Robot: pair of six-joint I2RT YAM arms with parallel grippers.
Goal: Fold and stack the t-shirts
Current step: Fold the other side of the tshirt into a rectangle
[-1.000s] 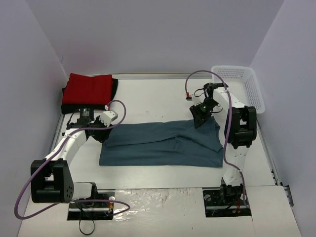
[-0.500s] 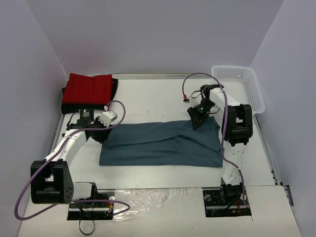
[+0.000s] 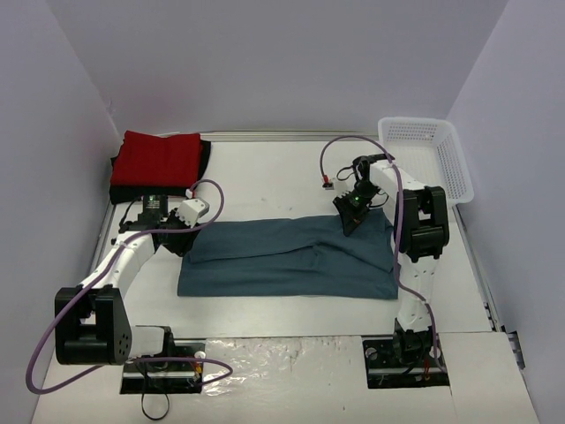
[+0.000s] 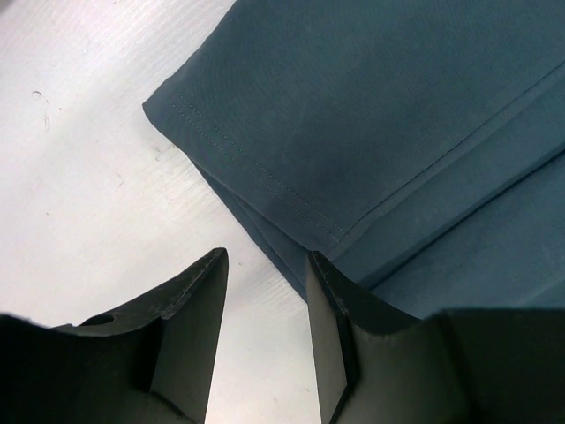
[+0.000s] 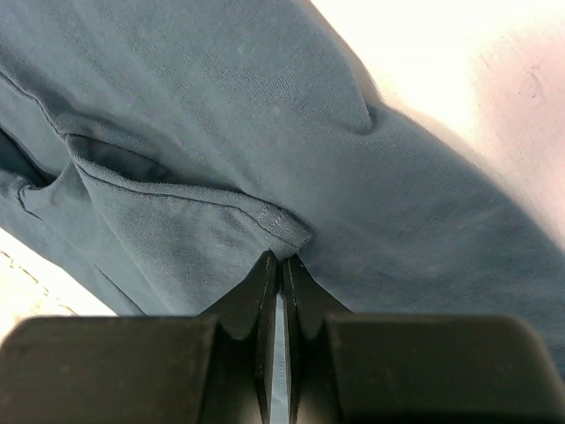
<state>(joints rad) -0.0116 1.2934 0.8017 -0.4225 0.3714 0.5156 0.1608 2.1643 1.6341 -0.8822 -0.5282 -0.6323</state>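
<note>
While my left pincer [image 4: 267,265] stands part-open, empty, beside the teal t-shirt [image 4: 397,115], my right pincer [image 5: 281,261] sits closed at its hem.

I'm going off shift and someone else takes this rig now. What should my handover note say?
Left gripper: open, at the left edge of the teal shirt, holding nothing.
Right gripper: shut at a hem on its far right side; a pinch is unconfirmed.
Red shirt lies folded on the black shirt, far left corner.
To do: finish folding the teal shirt, stack it there.
</note>
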